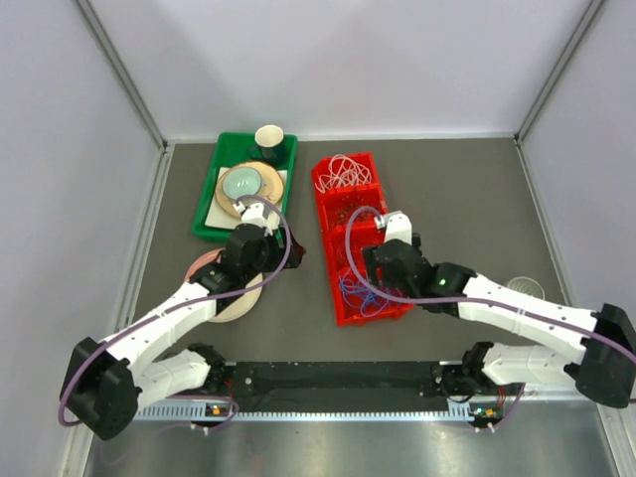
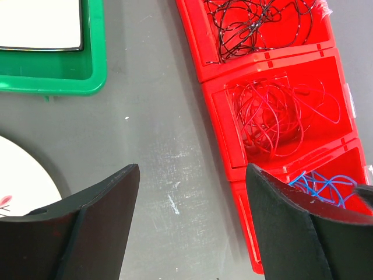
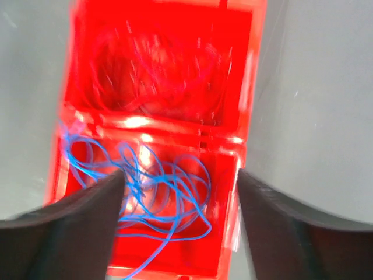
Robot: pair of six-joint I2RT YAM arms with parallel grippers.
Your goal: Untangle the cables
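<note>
Red bins stand in a row, each holding a tangle of thin cables: white farthest, then black, red and blue nearest. My right gripper hovers open and empty over the blue cables, its fingertips to either side of the tangle; the red cables lie blurred beyond. My left gripper is open and empty above bare grey table, just left of the bins. The blue cables show by its right finger.
A green tray with stacked plates and a cup stands left of the bins; its corner shows in the left wrist view. A plate lies under the left arm. A clear cup stands at right.
</note>
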